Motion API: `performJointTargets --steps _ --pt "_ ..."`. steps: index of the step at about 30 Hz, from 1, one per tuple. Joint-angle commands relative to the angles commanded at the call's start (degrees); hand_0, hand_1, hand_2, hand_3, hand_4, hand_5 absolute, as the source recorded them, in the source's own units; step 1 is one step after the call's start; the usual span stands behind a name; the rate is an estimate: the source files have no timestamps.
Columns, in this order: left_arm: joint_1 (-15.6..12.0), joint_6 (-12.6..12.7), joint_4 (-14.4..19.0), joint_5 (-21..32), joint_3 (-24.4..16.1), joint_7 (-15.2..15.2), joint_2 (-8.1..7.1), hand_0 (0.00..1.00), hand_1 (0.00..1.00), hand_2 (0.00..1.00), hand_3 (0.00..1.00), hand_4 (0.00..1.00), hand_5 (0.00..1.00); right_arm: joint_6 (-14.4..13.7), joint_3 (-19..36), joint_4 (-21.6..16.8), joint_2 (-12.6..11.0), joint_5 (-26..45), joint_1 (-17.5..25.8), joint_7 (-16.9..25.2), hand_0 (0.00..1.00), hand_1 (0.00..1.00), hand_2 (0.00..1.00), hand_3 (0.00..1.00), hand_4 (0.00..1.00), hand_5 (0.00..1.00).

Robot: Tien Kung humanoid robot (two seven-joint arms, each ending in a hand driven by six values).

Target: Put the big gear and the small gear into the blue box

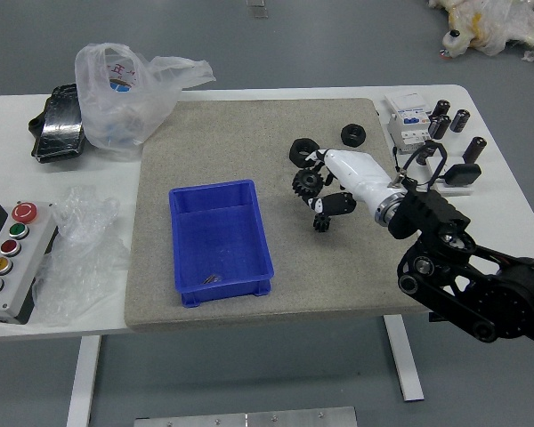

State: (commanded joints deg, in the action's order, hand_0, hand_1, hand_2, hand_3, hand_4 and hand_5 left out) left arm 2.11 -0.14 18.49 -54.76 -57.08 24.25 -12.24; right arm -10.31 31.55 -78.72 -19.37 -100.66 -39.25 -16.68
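Mat (pixel 222 147) below, hand (pixel 342 183) grips 1 of 2 gears (pixel 308 183).

A white table (pixel 509 210) on white legs (pixel 404 366) stands over grey floor (pixel 347 49).

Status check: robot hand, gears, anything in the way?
Right robot hand shut on big gear, right of blue box. Small gear on mat, not boxed. Box interior holds small metallic-looking item.
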Motion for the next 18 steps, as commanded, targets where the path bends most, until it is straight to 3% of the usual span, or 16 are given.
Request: performJointTargets --steps 1,2,7,8,13,14,18 --pt "0.01 -0.02 0.01 -0.06 -0.04 0.03 0.03 0.726 0.655 0.659 0.754 0.744 0.455 0.09 -0.82 -0.39 0.78 1.11 -0.94 0.54 0.39 0.506 0.297 0.362 0.107 0.002" --pt "0.04 -0.01 0.02 -0.04 -0.02 0.02 0.08 0.726 0.654 0.658 0.754 0.743 0.455 0.47 -1.68 -0.87 1.54 2.15 -1.77 1.09 0.477 0.536 0.464 0.386 0.226 0.002" --pt "0.24 -0.11 0.07 -0.52 -0.3 0.17 0.35 0.726 0.654 0.658 0.754 0.743 0.455 1.34 -5.65 -1.63 4.41 3.42 -5.11 3.02 0.477 0.536 0.464 0.386 0.226 0.002" --pt "0.27 -0.13 0.08 -0.59 -0.35 0.21 0.38 0.726 0.655 0.659 0.754 0.743 0.455 1.63 -6.31 -1.46 4.81 3.05 -5.61 3.03 0.551 0.589 0.542 0.403 0.252 0.002" --pt "0.28 -0.21 0.12 -0.71 -0.48 0.47 0.42 0.726 0.655 0.659 0.754 0.743 0.455 3.94 -8.64 -1.24 5.79 2.84 -7.55 1.43 0.551 0.589 0.542 0.403 0.252 0.002" --pt "0.27 -0.23 0.13 -0.77 -0.54 0.54 0.42 0.726 0.655 0.659 0.754 0.743 0.454 4.23 -8.91 -1.24 5.93 2.78 -7.84 1.17 0.581 0.627 0.61 0.517 0.401 0.002" --pt "0.25 -0.25 0.18 -0.86 -0.59 0.64 0.46 0.726 0.655 0.659 0.754 0.743 0.454 5.33 -9.44 -0.84 6.59 1.65 -8.62 0.23 0.581 0.627 0.61 0.517 0.401 0.002"
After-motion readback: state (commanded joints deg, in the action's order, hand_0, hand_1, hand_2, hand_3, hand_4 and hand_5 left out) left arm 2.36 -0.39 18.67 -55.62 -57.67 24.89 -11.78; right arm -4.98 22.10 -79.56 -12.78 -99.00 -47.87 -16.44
